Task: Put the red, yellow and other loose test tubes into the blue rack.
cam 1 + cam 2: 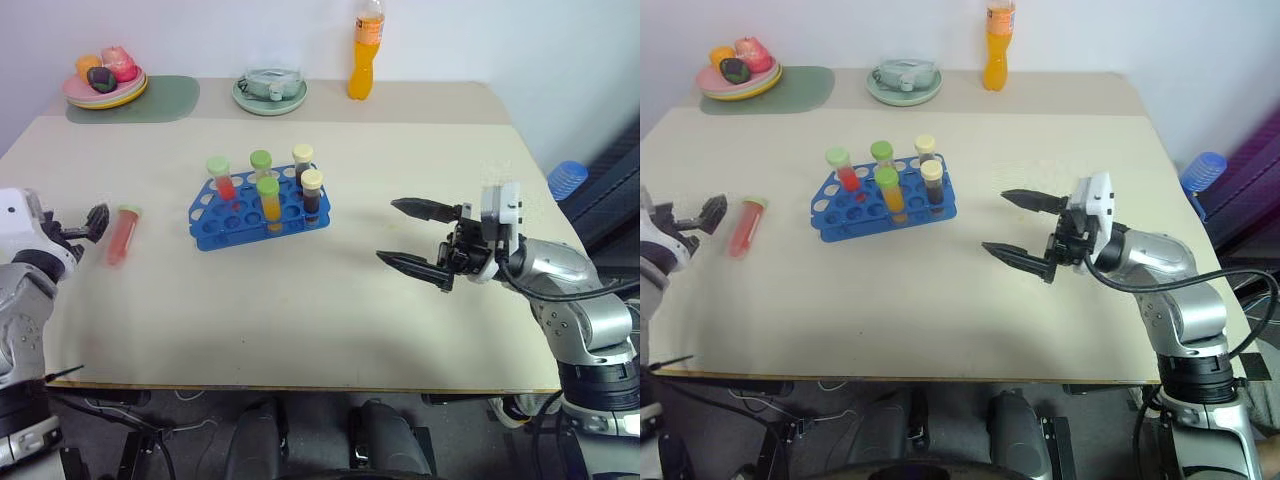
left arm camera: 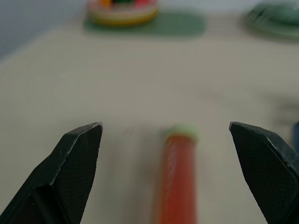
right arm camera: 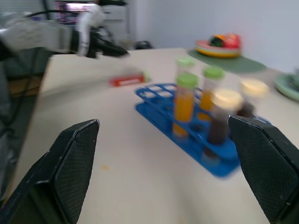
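Your left gripper (image 1: 97, 222) hovers at the tabletop's (image 1: 300, 320) left edge with its fingers spread wide and nothing between them. The loose red test tube (image 1: 122, 234) lies flat just beside it, green cap pointing away from you; in the left wrist view it lies between the two fingertips. The blue rack (image 1: 258, 215) stands near the middle of the tabletop, holding five capped tubes upright. Your right gripper (image 1: 415, 237) hangs well to the right of the rack, fingers fully apart and empty, pointing toward it.
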